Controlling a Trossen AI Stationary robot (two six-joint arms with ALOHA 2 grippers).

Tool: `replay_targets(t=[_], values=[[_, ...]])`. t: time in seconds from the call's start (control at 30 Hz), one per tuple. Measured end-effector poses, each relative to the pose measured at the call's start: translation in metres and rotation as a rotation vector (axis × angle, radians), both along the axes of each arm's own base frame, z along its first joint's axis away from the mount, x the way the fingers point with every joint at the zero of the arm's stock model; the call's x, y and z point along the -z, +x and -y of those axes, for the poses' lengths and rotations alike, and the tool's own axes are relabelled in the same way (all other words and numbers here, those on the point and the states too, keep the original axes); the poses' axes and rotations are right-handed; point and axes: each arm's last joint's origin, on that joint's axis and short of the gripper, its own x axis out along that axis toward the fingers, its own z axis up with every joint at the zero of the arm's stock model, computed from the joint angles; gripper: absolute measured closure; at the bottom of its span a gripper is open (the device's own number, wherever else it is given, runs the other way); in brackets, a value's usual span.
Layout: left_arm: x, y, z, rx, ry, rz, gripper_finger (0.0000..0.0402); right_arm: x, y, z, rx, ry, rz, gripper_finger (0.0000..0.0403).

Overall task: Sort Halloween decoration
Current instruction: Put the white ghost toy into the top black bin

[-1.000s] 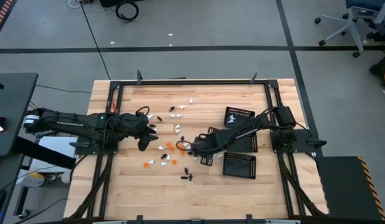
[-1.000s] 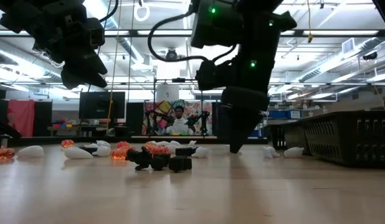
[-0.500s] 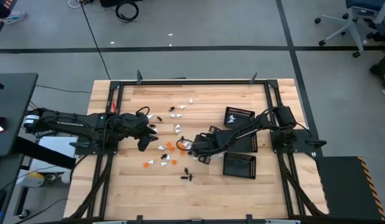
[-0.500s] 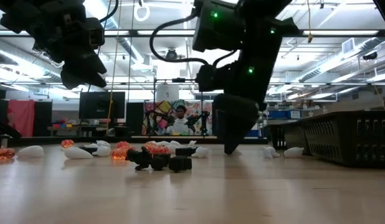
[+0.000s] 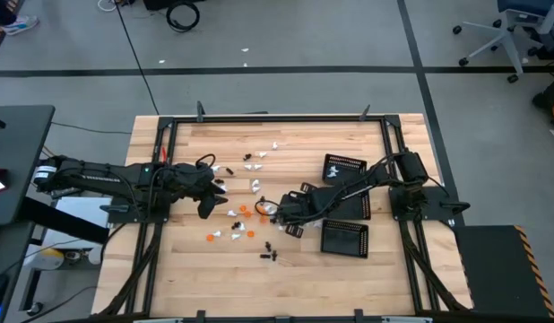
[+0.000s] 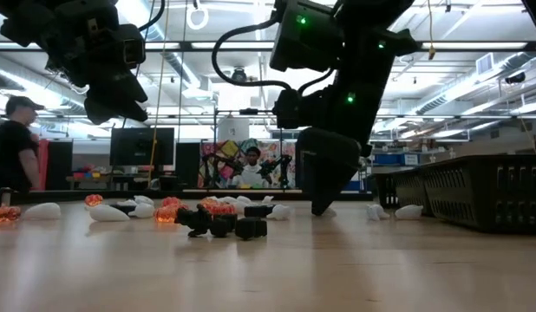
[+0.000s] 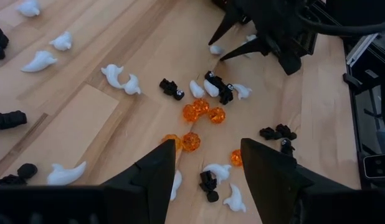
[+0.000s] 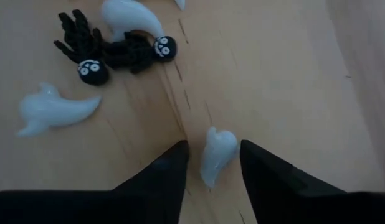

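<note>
White ghost trinket (image 8: 215,154) lies on the wood right between the two fingers of the right gripper (image 8: 212,163), fingers either side of it with small gaps; jaws part open, not clearly pinching it yet, can't tell contact. At 10 o'clock from it in the right wrist view, two black skeleton trinkets (image 8: 111,53) sit touching each other, another white ghost (image 8: 50,110) at 9 o'clock, a third ghost (image 8: 130,17) at 11 against the skeletons.

High view: trinkets (image 5: 246,212) scattered over the table middle, white ones toward 12, orange ones (image 5: 244,211) central, a couple of black ones (image 5: 271,252) at 6. Right gripper (image 5: 279,216) tip is down at the 3 o'clock edge of that scatter. Low view shows its tip (image 6: 321,205) at the tabletop beside a white piece.

Left gripper (image 5: 208,193) hangs above the table at 9 o'clock of the scatter, fingers (image 7: 156,171) part open, nothing between them; orange cluster (image 7: 200,112) and ghosts lie below it.

Black mesh trays (image 5: 342,239) sit at 3 o'clock of the scatter, near the right arm. Wood table (image 5: 196,269). A person (image 6: 11,147) stands in the room behind, another (image 6: 248,167) far back.
</note>
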Motion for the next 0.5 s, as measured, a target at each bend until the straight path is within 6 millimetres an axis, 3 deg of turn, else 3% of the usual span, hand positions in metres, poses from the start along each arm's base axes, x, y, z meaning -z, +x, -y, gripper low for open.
replay_targets(t=[0.3, 0.5], values=[[0.0000, 0.0000, 0.0000, 0.000, 0.000, 0.000, 0.0209, 0.0009, 0.0024, 0.0036, -0.067, 0.064, -0.010, 0.0342], [0.0000, 0.0000, 0.0000, 0.000, 0.000, 0.000, 0.0209, 0.0014, 0.0026, 0.0043, -0.095, 0.075, -0.017, 0.0335]])
